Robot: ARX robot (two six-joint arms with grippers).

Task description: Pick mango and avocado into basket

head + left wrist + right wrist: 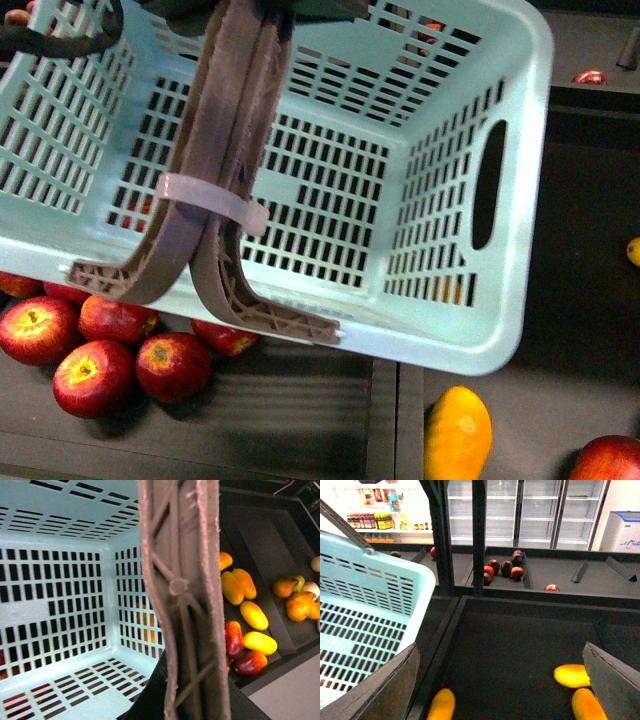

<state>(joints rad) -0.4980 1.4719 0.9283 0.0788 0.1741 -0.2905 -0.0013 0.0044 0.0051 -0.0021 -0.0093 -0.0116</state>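
- The basket (455, 215), light aqua with slotted walls and floor, fills most of the front view and sits tilted above a dark produce bin (290, 400).
- Its two brown-grey handles (215, 130) are swung together and bound by a white zip tie (215, 205).
- In the left wrist view one handle runs very close across the middle of the picture, with the basket's inside behind it.
- The left tool's fingers are not clearly seen there, so I cannot tell whether it is apart or clamped.
- The mango (250, 663), dark red fading to yellow at one end, lies outside the basket in a dark bin, touching a yellow mango (260, 642).
- A second red mango (233, 639) lies just beside it, and more yellow mangoes (254, 615) lie further along the same bin.
- Brownish pears (298, 607) sit in the neighbouring compartment.
- The right tool (500, 655) stands with its two fingers (385, 685) wide apart, with only the dark bin floor between them.
- Yellow mangoes (572, 675) lie on that floor near the right tool, and the basket wall is off to one side of it.
- Red apples (95, 350) are heaped below the basket's near rim, some partly under it.
- Another yellow mango (457, 435) and a red apple (605, 460) lie in the next compartment.
- Dark red fruit (502, 569) sits in a far bin, with glass-door fridges (535, 510) behind it.
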